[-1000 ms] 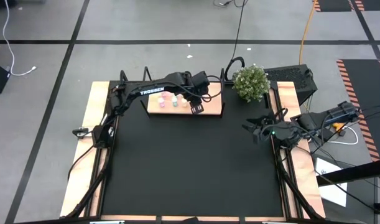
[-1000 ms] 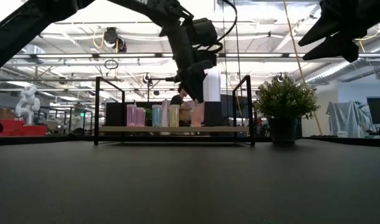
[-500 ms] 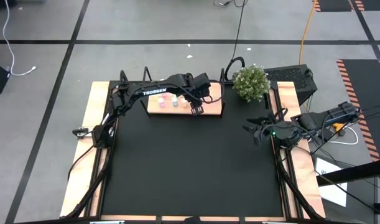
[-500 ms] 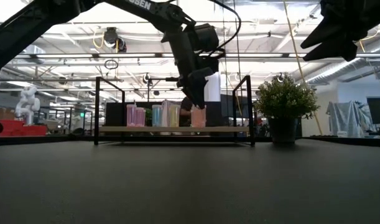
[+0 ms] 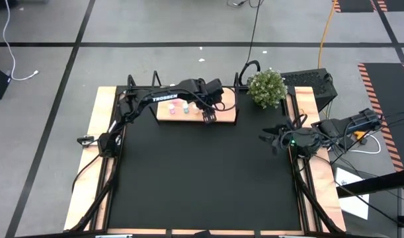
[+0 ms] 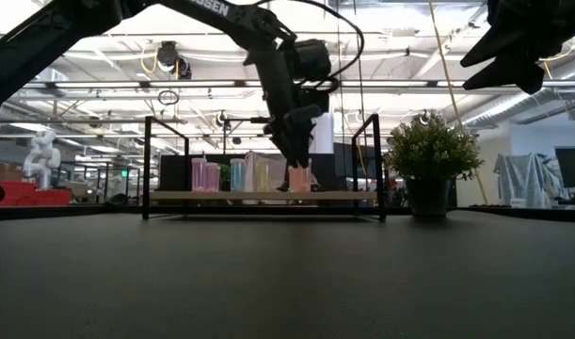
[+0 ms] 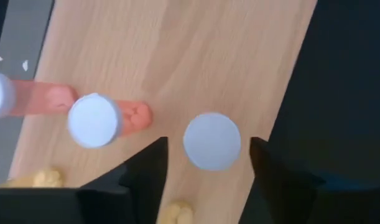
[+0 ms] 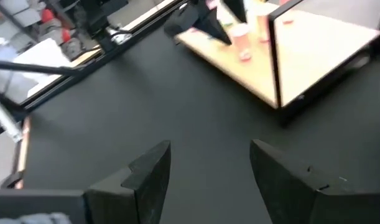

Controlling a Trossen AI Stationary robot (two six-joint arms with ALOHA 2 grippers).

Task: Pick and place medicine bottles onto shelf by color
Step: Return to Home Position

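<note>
Medicine bottles stand in a short row on the shelf, a flat pale-wood board with thin black end brackets at the desk's 12 o'clock edge. From desk level I see translucent pink, greenish and yellowish cylinders, with a reddish one at the row's 3 o'clock end. My left end effector hangs over that end, near the board's front edge. Its wrist camera looks straight down on a round white cap between the fingers, with a gap on each side, so the jaws are spread and carry nothing. A second white-capped reddish bottle stands just beside it. My right end effector waits raised at the desk's 3 o'clock edge, well apart, fingers wide and empty. A leafy potted plant sits at about 1 o'clock, just beside the shelf's bracket. The widest stretch of matte black desk runs from the shelf toward 6 o'clock.
</note>
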